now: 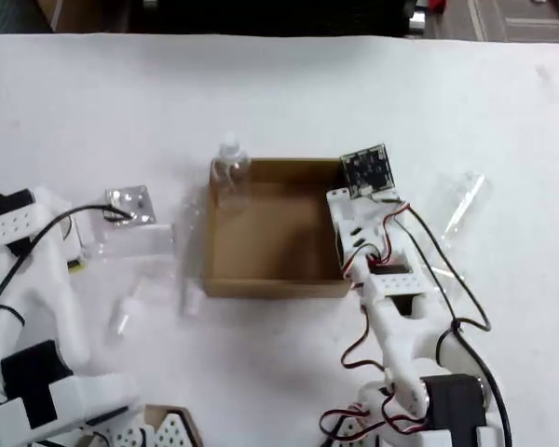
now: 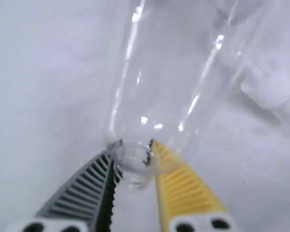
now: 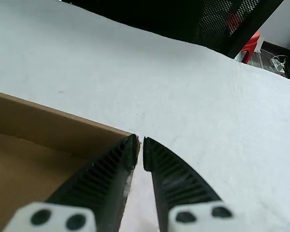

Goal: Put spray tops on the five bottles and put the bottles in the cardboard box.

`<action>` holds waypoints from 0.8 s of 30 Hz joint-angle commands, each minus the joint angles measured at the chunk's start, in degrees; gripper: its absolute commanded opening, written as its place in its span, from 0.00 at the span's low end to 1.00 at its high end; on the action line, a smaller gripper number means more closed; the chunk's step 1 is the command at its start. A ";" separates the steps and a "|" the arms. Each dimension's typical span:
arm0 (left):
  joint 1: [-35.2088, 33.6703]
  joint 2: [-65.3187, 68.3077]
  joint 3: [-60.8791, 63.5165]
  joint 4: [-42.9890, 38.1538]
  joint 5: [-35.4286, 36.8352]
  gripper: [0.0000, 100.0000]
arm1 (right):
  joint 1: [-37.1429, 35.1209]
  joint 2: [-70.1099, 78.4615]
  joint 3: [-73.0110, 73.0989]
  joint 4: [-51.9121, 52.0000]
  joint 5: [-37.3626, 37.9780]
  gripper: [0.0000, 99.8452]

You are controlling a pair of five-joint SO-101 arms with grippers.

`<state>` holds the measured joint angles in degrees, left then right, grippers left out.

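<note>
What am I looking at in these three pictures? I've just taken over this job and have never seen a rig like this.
Two small robot arms work at a white table. The high view is from a fixed camera looking down; the other two come from a camera on each arm's wrist, looking along its hand. The left hand, one finger grey and one yellow, is shut on the neck of a clear bottle. The right hand is shut, holding nothing, by a corner of the cardboard box. A second bottle stands at the box's far left corner; whether inside it, I cannot tell. What looks like a third bottle lies right of the box. Small white pieces, probably spray tops, lie left of it.
</note>
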<state>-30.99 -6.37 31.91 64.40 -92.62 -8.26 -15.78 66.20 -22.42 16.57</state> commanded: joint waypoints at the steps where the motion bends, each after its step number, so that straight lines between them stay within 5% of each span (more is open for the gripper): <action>1: 1.19 0.66 -2.90 -0.88 -1.67 0.03 | -0.22 -0.13 -2.46 -0.92 0.79 0.02; 8: 1.63 0.40 -2.90 -1.05 -2.46 0.05 | -0.13 -0.13 -2.46 -0.92 0.79 0.02; 15: 1.36 0.31 -5.10 -0.44 6.51 0.26 | -0.13 -0.13 -2.55 -0.92 0.79 0.02; 24: 0.57 0.22 -15.21 11.52 8.26 0.26 | -0.13 -0.13 -2.55 -0.92 0.79 0.02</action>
<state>-30.37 -5.32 23.82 69.76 -85.49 -8.26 -15.78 66.20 -22.42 16.57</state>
